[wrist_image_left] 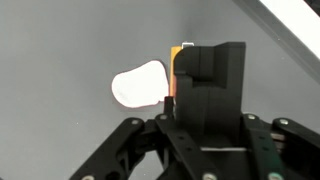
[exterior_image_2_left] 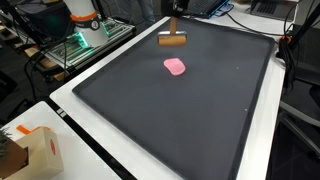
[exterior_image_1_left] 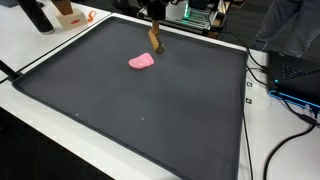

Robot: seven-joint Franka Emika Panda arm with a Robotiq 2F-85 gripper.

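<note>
My gripper hangs over the far part of a black mat and is shut on a brown wooden object, held well above the mat. In an exterior view the object looks like a block on a thin stem under the gripper. A pink flat piece lies on the mat just beside and in front of it, apart from it. In the wrist view the dark fingers cover most of the orange-brown object; the pink piece looks pale, to its left.
The mat covers a white table. A cardboard box stands at one corner. The robot base and a wire rack stand beyond the mat's edge. Cables and a dark device lie beside the mat.
</note>
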